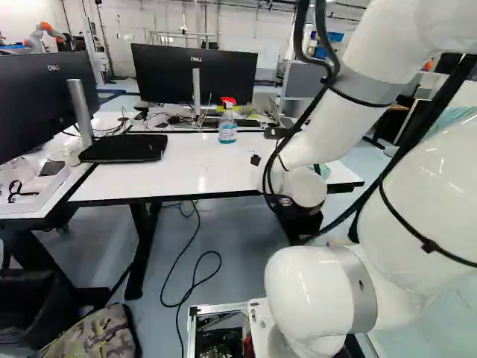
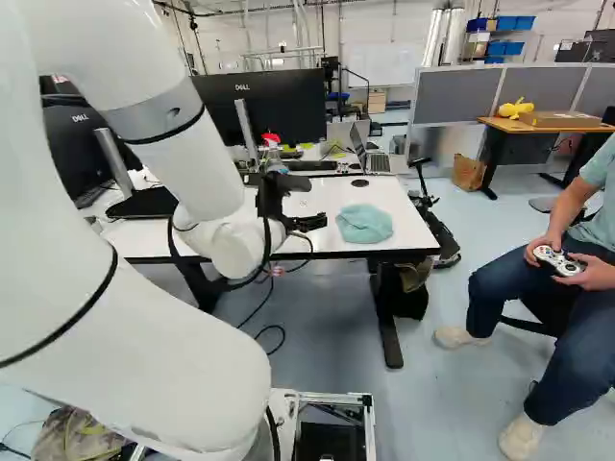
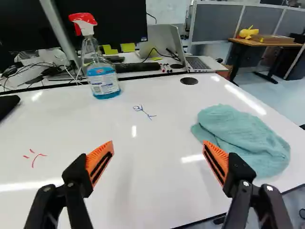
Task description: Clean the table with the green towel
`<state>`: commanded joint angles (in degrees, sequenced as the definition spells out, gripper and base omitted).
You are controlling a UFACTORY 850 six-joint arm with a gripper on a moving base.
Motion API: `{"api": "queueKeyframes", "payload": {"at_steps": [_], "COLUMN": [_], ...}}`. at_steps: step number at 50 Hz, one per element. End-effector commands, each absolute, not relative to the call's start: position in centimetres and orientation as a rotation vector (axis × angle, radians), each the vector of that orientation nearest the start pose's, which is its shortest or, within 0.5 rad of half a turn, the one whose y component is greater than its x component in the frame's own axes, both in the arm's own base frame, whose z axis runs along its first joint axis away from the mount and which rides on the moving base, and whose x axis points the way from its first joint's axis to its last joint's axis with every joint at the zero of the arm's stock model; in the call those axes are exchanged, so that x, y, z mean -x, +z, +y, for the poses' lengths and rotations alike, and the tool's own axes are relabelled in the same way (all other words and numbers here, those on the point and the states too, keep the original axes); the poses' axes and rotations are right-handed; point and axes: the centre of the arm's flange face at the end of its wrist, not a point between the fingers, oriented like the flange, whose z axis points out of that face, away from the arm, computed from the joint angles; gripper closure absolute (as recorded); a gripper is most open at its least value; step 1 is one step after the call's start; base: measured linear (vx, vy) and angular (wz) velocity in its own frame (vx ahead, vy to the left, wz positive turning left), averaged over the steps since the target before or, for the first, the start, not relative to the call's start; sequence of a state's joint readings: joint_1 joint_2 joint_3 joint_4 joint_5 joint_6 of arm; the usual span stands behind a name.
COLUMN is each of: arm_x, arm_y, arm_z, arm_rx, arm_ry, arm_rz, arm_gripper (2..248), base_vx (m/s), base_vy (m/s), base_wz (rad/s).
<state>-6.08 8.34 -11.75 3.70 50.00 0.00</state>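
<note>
The claw stands wide open over the table, orange pads well apart. Just beyond, between two and three o'clock, lies the crumpled green towel (plain in the right base view, a mere sliver past the arm in the left). The wrist view shows red pen marks at nine o'clock and a blue scribble near twelve. Farther, the spray bottle stands upright at eleven, the open laptop at one.
</note>
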Motion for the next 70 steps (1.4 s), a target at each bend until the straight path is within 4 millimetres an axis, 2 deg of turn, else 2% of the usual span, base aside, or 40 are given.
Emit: {"api": "queueKeyframes", "payload": {"at_steps": [39,70], "arm_x": [-34.5,-36.5], "arm_y": [37.3,39.5], "arm_z": [-8.8,-12.9], "arm_rx": [2.679,2.706], "arm_ry": [-1.867,-1.875], "arm_rz": [0.421,0.556], "arm_gripper": [3,3], "base_vx": [0.000,0.000], "base_vy": [0.000,0.000], "base_wz": [0.000,0.000]}}
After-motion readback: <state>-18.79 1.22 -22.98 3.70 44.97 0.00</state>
